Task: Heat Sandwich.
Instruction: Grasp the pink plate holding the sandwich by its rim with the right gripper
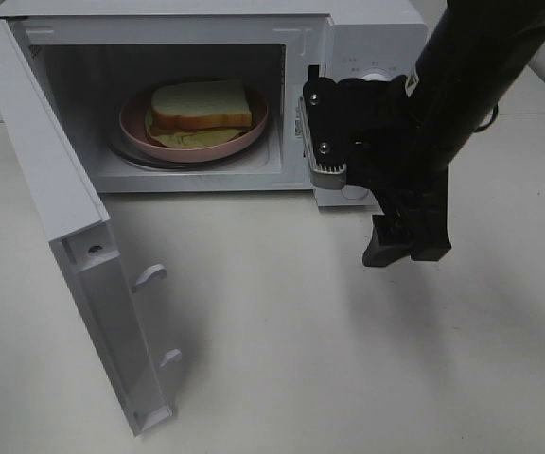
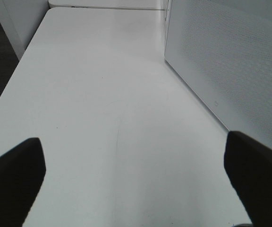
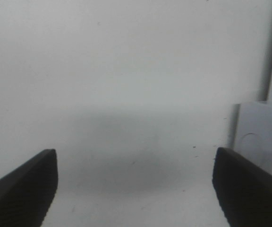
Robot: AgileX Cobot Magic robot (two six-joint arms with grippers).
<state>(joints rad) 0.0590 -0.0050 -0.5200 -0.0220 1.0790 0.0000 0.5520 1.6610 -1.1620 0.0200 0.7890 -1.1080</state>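
The sandwich (image 1: 202, 106), pale bread with a greenish layer under it, lies on a round pink plate (image 1: 252, 135) inside the open white microwave (image 1: 377, 38). Its door (image 1: 74, 218) is swung wide toward the front left. My right gripper (image 1: 407, 248) hangs in front of the microwave's control panel, to the right of the cavity, pointing down at the table. In the right wrist view it (image 3: 136, 189) is open with only bare table between the fingers. The left gripper (image 2: 136, 184) is open too, low over the table beside the microwave's perforated side wall (image 2: 230, 61). It does not show in the high view.
The white table (image 1: 329, 359) stretches in front of the microwave. The open door juts out over its front left part. A white panel edge (image 3: 263, 137) shows at one side of the right wrist view.
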